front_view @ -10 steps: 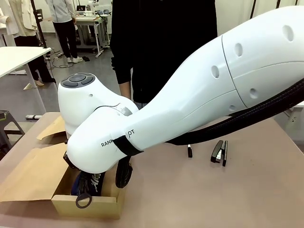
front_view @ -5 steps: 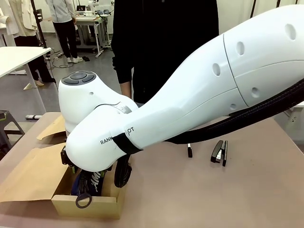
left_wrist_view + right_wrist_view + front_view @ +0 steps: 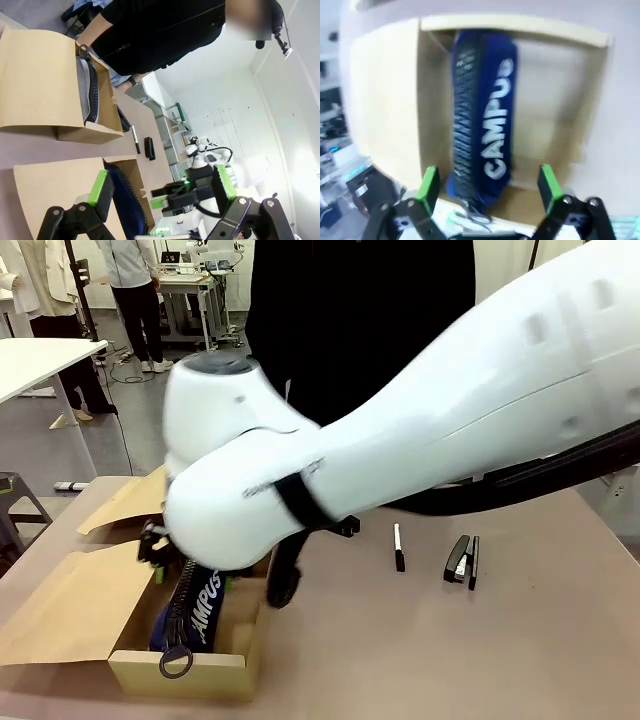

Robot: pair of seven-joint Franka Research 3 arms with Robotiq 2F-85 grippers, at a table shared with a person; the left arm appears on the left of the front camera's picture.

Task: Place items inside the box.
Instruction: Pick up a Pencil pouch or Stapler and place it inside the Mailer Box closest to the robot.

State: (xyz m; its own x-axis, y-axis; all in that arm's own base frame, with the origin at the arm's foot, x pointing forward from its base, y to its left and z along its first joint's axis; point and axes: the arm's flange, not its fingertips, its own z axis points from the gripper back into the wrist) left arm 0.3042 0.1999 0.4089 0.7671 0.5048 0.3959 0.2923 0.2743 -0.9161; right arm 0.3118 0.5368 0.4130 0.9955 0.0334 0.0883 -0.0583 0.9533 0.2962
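Navy pouch [image 3: 481,115] lies in the box [image 3: 520,24] beneath the spread right end effector [image 3: 488,184]; front view adds pen [image 3: 398,546], staplers [image 3: 462,560].

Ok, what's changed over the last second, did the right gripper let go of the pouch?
Yes. The right gripper opened, released the navy CAMPUS pouch and lifted up out of the box; the pouch now lies inside it. The white pen and black stapler stayed where they were on the table, and the box did not shift.
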